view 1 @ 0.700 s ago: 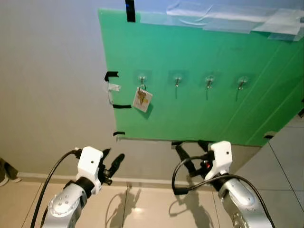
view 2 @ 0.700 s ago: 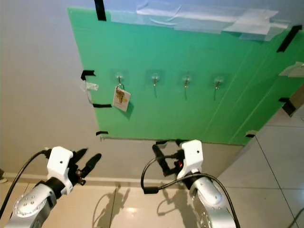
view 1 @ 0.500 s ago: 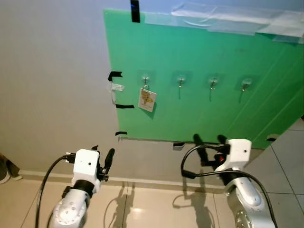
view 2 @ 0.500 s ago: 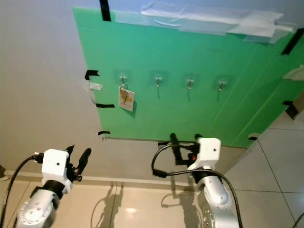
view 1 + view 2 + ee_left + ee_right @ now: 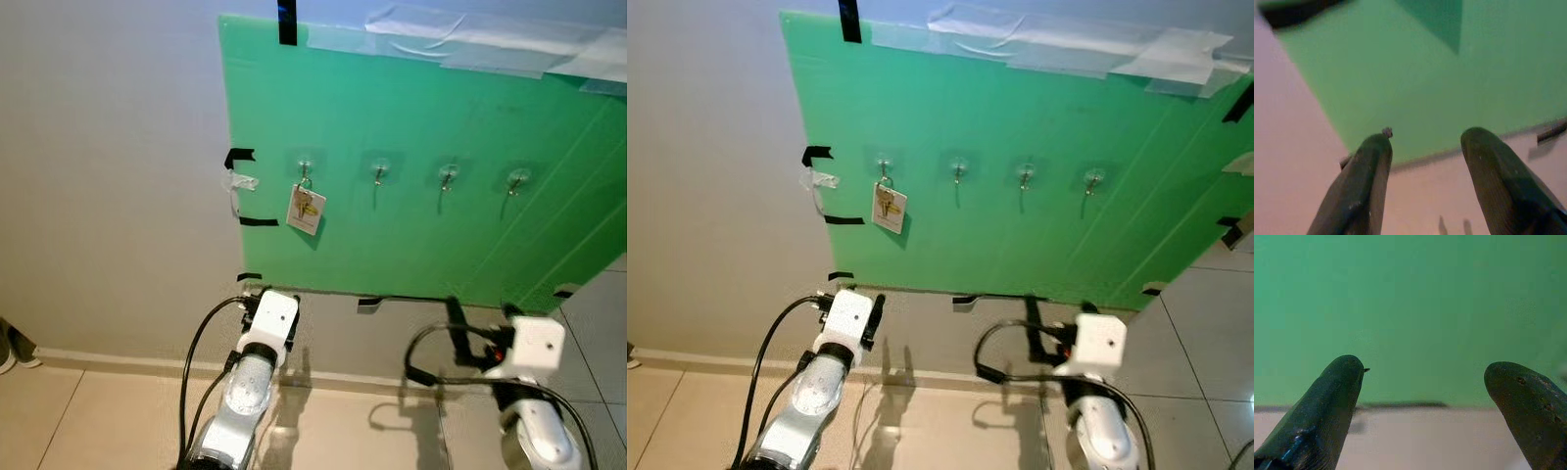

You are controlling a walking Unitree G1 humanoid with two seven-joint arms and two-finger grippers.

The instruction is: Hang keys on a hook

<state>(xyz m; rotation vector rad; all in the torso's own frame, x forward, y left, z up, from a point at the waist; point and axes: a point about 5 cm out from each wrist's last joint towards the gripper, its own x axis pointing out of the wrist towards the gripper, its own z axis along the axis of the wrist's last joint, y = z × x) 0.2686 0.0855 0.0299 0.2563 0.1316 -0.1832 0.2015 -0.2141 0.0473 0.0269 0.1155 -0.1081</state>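
Note:
A small bunch of keys with a white tag (image 5: 306,208) hangs on the leftmost of several clear hooks (image 5: 306,168) stuck in a row on a green board (image 5: 421,245) taped to the wall. The other hooks (image 5: 448,176) are bare. My left gripper (image 5: 872,308) is low, below the board's bottom left corner, pointing up at the wall; in the left wrist view its fingers (image 5: 1369,161) stand open with nothing between them. My right gripper (image 5: 1058,318) is low under the board's right half, open and empty too (image 5: 1428,366).
Black tape strips (image 5: 235,157) and clear tape (image 5: 460,39) hold the board to a grey wall (image 5: 108,176). Below run a baseboard and glossy beige floor tiles (image 5: 343,431). A dark object (image 5: 8,348) sits at the far left edge.
The left arm swung inward toward the middle and now points up at the wall. The right arm moved to the right. The keys stay on the leftmost hook.

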